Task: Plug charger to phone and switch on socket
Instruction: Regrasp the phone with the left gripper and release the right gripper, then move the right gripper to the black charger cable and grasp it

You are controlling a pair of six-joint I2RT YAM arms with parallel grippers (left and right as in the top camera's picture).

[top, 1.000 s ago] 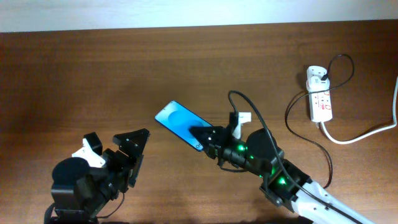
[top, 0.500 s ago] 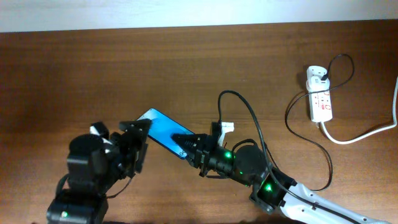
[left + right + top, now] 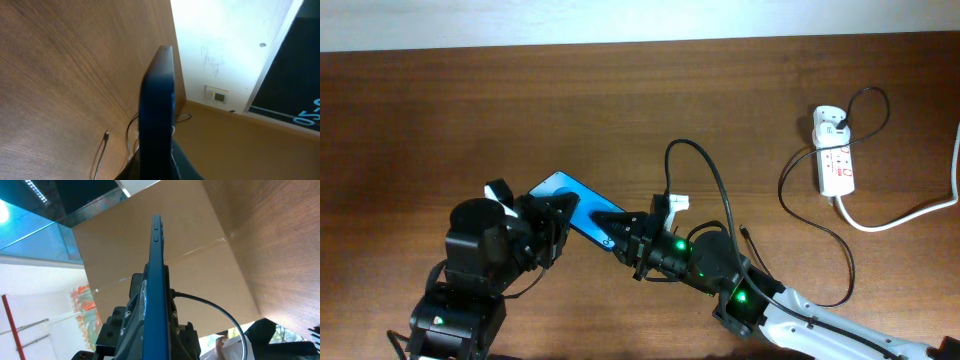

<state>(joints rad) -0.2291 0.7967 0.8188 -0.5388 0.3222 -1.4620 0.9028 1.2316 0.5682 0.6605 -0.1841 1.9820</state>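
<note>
The phone [image 3: 565, 195] is held between both arms. The right gripper [image 3: 617, 230] is clenched on its right end. The left gripper [image 3: 557, 213] meets its left end, closing on it. This probably hands the phone to the left gripper. The charger [image 3: 787, 185] lies right of the phone, the socket [image 3: 835, 165] farther right.

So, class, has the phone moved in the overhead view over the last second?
Yes. The phone has shifted left, farther from the socket, which sits in the same spot near the table's right edge.
</note>
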